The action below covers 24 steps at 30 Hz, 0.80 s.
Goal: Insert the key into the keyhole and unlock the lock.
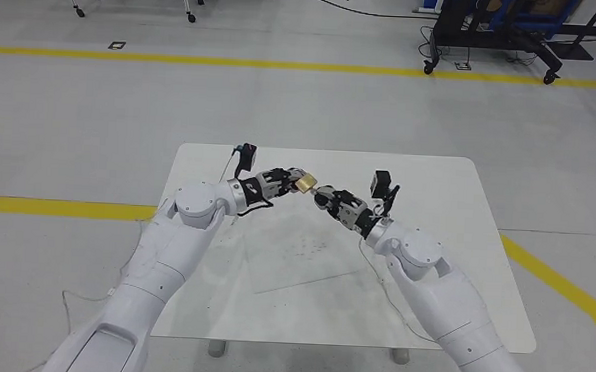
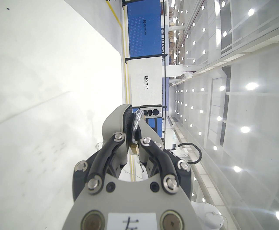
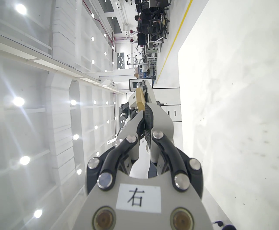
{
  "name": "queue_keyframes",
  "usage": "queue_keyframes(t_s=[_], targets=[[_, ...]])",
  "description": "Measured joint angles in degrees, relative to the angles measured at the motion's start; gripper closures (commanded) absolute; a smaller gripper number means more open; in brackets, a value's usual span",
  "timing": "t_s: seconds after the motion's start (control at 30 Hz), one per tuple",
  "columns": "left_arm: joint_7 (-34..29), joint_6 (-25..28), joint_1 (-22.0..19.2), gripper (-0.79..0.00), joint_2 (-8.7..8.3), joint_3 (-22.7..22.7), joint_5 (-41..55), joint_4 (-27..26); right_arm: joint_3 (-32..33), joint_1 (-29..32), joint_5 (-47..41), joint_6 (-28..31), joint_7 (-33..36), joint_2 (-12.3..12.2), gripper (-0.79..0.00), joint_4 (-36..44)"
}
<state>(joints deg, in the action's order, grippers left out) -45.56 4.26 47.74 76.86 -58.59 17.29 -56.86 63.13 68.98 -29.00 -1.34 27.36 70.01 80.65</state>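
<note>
The brass padlock point(image 1: 304, 182) is clamped in my left gripper point(image 2: 135, 118), shackle between the fingers, above the table point(image 1: 437, 202). My right gripper point(image 3: 144, 110) is pinched narrow, its fingertips close to the padlock's far end.

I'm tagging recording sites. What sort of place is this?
Probably a large industrial hall or robotics lab: a white table on a grey floor with yellow lines, a wheeled frame beyond, office chairs, and rows of ceiling lights.

Lock point(image 1: 305, 183) over table point(image 1: 424, 282) (seemingly mid-air)
</note>
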Motion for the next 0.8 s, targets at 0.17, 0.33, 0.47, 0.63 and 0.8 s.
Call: queue_keyframes(t_s=[0.17, 0.33, 0.47, 0.63, 0.8], targets=[[-0.26, 1.56, 0.29, 0.000, -0.06, 0.05, -0.92, -0.65, 0.80, -1.04, -3.74, -0.74, 4.67, 0.10, 0.000, -2.32], [-0.46, 5.67, 0.91, 0.000, -0.30, 0.19, -3.73, -2.36, 1.82, -2.60, -9.03, -2.86, 12.08, 0.13, 0.000, -5.70], [0.38, 9.65, 1.95, 0.000, -0.51, 0.21, -6.17, -4.14, 2.76, -3.89, -12.69, -4.62, 17.44, 0.09, 0.000, -8.53], [0.69, 14.52, 3.33, 0.000, -0.85, -0.70, -6.89, -6.36, 3.60, -5.18, -15.68, -5.96, 21.83, 0.08, 0.000, -11.39], [1.06, 19.45, 4.67, 0.000, -1.32, -1.41, -9.49, -8.59, 4.11, -6.08, -17.18, -7.08, 25.00, 0.02, 0.000, -13.29]])
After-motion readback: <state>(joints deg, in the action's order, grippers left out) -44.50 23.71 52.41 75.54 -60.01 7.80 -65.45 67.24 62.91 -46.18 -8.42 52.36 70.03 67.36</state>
